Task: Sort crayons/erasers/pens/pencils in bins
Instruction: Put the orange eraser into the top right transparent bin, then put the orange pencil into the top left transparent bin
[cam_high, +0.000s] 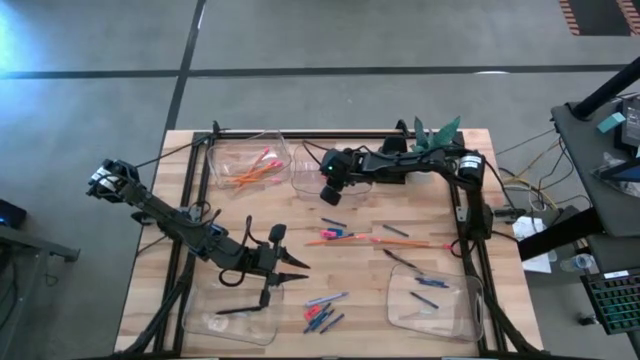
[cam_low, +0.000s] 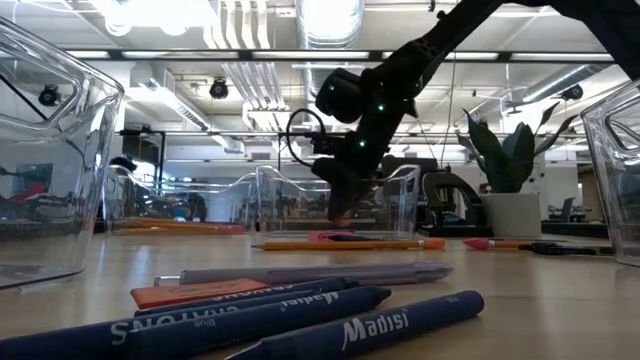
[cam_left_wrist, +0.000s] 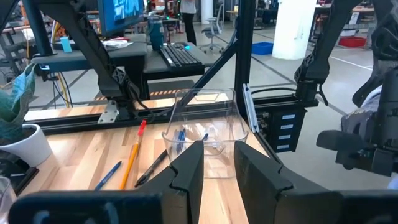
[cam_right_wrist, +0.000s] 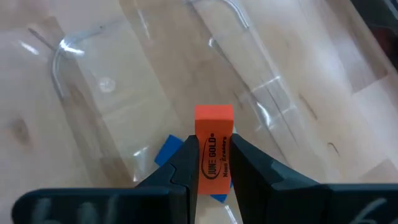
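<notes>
My right gripper (cam_right_wrist: 214, 146) is shut on an orange-red eraser (cam_right_wrist: 214, 134) inside the clear far-middle bin (cam_high: 312, 172), where a blue eraser (cam_right_wrist: 168, 151) lies on the floor. My left gripper (cam_left_wrist: 217, 167) hovers open and level near the near-left bin (cam_high: 232, 312), nothing between its fingers. That bin holds a dark pen (cam_high: 235, 310). The far-left bin (cam_high: 250, 160) holds orange pencils. The near-right bin (cam_high: 435, 300) holds blue crayons. Pencils (cam_high: 345, 240), pens (cam_high: 400, 260), crayons (cam_high: 328, 299) and erasers (cam_high: 318, 316) lie loose on the table's middle. My right gripper pinches the eraser's two narrow sides between its two fingers. The fingers slant down from above, along the block. The eraser's far end (cam_right_wrist: 214, 115) sticks out past the fingertips, low inside the bin.
A potted plant (cam_high: 440, 132) stands at the table's far right corner. Black frame rails (cam_high: 470, 240) run along the table's left and right sides. In the low view, crayons (cam_low: 300, 310), an eraser (cam_low: 200, 293) and a pen (cam_low: 320, 272) lie near the front.
</notes>
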